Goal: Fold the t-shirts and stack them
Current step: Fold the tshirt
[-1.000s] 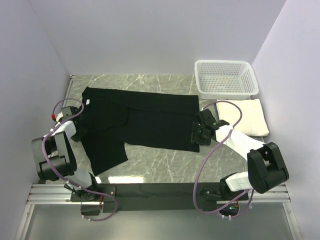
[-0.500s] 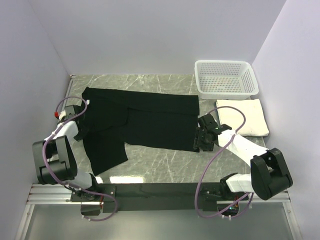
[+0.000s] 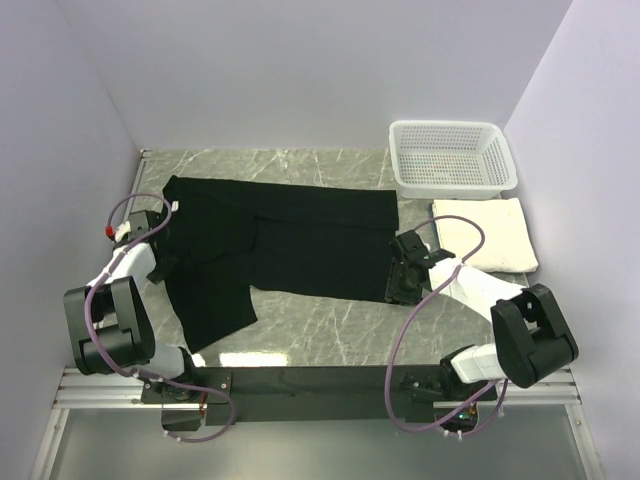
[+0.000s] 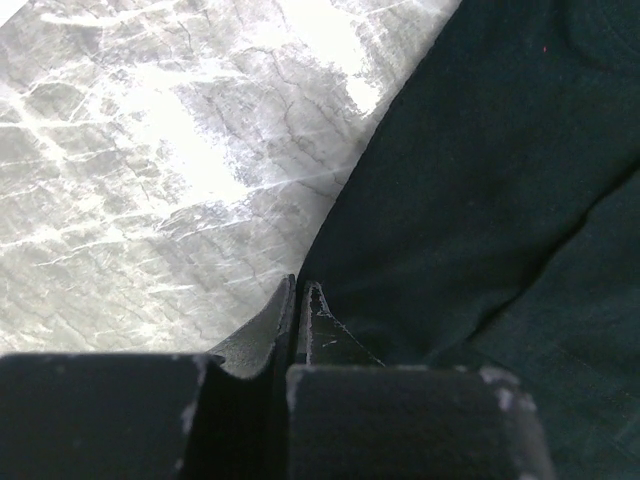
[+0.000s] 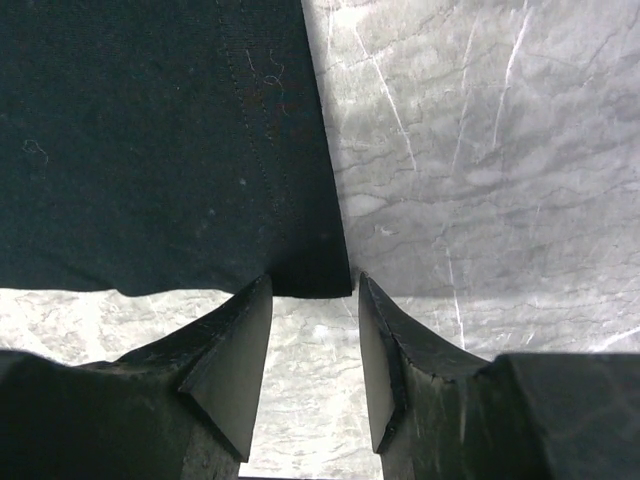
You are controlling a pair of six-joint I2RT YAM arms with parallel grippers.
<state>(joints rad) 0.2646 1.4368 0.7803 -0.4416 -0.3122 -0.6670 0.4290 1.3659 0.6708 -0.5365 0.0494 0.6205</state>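
Observation:
The black t-shirt (image 3: 280, 240) lies partly folded on the marble table, one sleeve pointing toward the near left. The cream-white t-shirt (image 3: 492, 232) lies folded at the right. My left gripper (image 3: 162, 264) is at the shirt's left edge; in the left wrist view its fingers (image 4: 298, 292) are pressed together right on the edge of the black cloth (image 4: 480, 180). My right gripper (image 3: 398, 288) is low over the shirt's near right corner. In the right wrist view it is open (image 5: 313, 285), its fingers on either side of the corner of the black hem (image 5: 300, 270).
A white mesh basket (image 3: 452, 157) stands at the back right, just behind the cream shirt. Purple walls close in the left, back and right. Bare marble (image 3: 330, 325) lies between the black shirt and the arm bases.
My right gripper has slid a little nearer along the shirt's right edge to its near corner. My left arm's elbow has dropped back slightly; its gripper stays at the left edge.

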